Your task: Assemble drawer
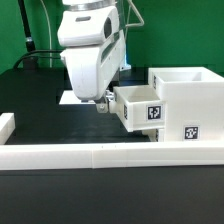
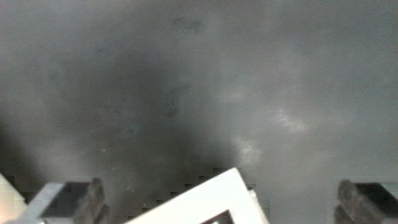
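Note:
The white drawer housing [image 1: 188, 100] stands at the exterior view's right, with square tags on its front. One white tray [image 1: 138, 108] sticks out of it toward the exterior view's left, partly inside, tag on its side. My gripper [image 1: 103, 101] hangs just off the tray's outer end. In the wrist view my gripper [image 2: 222, 198] is open, with the dark fingers [image 2: 71, 203] far apart. A white corner of the tray [image 2: 210, 203] lies between them, touching neither. I cannot make out a second tray.
A long low white border wall [image 1: 90, 157] runs along the front of the black table. The marker board [image 1: 68, 98] lies flat behind the arm. A white block [image 1: 5, 123] sits at the exterior view's left edge.

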Tool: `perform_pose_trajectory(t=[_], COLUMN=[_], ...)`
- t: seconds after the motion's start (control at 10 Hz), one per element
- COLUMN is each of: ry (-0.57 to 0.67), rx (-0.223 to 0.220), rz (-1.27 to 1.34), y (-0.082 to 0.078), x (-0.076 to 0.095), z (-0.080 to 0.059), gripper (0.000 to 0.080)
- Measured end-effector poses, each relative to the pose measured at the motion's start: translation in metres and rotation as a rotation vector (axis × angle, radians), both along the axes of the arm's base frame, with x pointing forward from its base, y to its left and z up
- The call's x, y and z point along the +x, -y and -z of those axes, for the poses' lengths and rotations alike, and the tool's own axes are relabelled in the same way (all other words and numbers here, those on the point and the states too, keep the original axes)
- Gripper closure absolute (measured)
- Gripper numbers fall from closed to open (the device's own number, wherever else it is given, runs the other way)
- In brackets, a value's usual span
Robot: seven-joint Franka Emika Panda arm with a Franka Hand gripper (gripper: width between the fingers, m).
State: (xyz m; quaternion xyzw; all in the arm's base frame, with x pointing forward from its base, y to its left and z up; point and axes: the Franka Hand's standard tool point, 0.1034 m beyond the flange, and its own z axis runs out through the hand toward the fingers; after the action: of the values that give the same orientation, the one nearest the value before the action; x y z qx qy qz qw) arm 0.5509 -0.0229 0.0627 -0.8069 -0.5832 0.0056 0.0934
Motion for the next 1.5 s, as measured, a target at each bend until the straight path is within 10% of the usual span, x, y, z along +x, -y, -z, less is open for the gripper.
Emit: perform_pose_trajectory(t=[1.0,1.5], ry=[-0.026,-0.049], rx=[0.011,0.013], rz=[-0.156,-0.170], y=[0.012,-0.012], x=[-0.012,-0.021], z=[-0.002,-0.013], gripper=[0.0150,0.0150])
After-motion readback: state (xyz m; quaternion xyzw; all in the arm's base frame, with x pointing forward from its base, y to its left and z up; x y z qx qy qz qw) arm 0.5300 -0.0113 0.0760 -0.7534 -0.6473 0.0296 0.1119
